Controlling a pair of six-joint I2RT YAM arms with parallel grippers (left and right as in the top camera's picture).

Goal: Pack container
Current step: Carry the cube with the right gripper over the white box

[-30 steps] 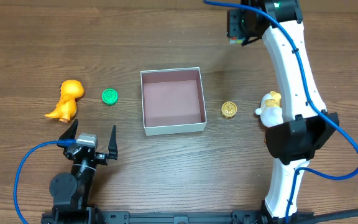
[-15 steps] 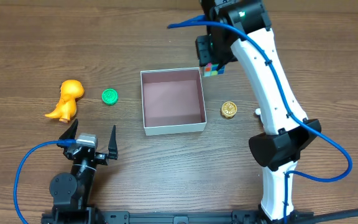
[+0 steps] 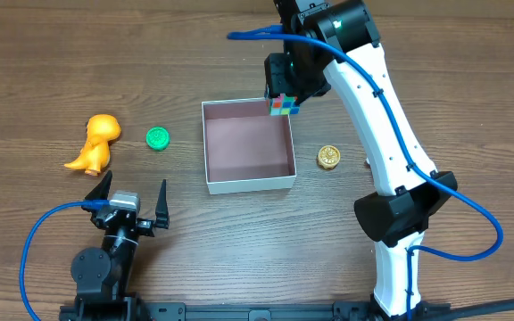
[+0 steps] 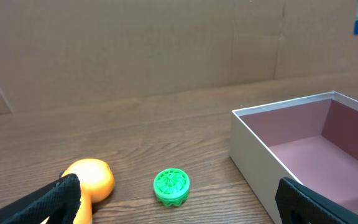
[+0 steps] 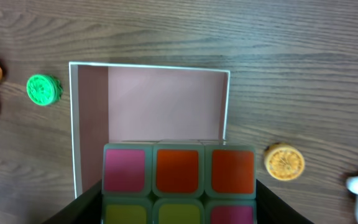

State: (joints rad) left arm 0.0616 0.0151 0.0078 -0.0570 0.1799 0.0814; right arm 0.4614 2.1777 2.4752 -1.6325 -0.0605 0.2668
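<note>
And the right claw point(image 3: 285, 98) is clamping a colourful puzzle cube point(image 3: 283, 106), holding it over the container's point(image 3: 248, 184) 1 o'clock corner; the container is sitting open-topped mid-table, pinkish floor showing; the left claw point(image 3: 130, 193) is resting at its 7 o'clock, fingers spread wide, gripping nothing; a green disc point(image 3: 157, 137) and an orange dinosaur point(image 3: 96, 143) are lying at 9 o'clock; a gold coin point(image 3: 329, 157) is sitting at 3 o'clock.

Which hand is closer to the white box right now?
Right. The right hand, gripping a colourful cube, hangs over the white box's far right corner. The left hand sits open, well off the box's near left corner.
</note>
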